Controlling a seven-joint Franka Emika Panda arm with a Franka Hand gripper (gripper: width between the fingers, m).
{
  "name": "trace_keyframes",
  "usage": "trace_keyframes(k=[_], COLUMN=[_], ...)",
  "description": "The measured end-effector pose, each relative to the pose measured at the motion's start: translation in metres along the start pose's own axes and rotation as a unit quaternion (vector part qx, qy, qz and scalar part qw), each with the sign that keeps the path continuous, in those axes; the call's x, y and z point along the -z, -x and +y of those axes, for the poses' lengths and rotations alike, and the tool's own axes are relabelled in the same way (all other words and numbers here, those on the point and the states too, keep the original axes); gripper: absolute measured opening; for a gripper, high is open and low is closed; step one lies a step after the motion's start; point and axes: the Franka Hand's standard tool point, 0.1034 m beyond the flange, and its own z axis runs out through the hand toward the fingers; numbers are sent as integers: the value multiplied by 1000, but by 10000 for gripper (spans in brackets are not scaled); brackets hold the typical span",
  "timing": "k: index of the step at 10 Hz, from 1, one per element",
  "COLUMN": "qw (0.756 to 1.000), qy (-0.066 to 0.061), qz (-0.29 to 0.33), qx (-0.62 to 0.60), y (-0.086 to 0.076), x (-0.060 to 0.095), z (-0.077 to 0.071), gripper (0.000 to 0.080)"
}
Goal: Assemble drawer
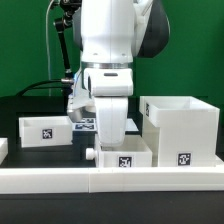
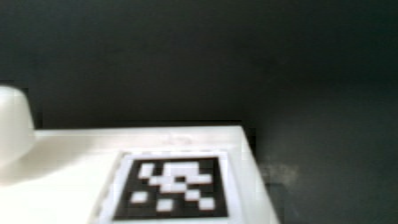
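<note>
A small white drawer part (image 1: 126,155) with a black marker tag lies near the front wall. My gripper (image 1: 107,138) stands right down at its left end; its fingers are hidden behind the hand and the part. In the wrist view the same part (image 2: 107,150) fills the lower area very close up, its tag (image 2: 175,186) facing the camera, and no fingertips show, so I cannot tell whether the jaws are open or shut. A large white open drawer box (image 1: 180,128) stands on the exterior view's right. Another white tagged part (image 1: 45,131) lies on the left.
A white wall (image 1: 110,181) runs along the table's front edge. The marker board (image 1: 84,125) lies behind the arm. A rounded white shape (image 2: 11,125) sits at the edge of the wrist view. The dark table (image 2: 267,60) shows beyond the part.
</note>
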Motion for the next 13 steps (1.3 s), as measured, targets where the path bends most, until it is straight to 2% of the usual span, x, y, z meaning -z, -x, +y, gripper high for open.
trace_keyframes(k=[6,7,8,13], qw=[1000,1000,1000,1000], qy=[-1,-1,9,10], qz=[0,1,1,-2], qx=[-3,-3,-4,17], y=[-2,-1,-1,-9], x=[-1,-1,-3,-4], z=[0,0,0,0], gripper=[41,41,41,41])
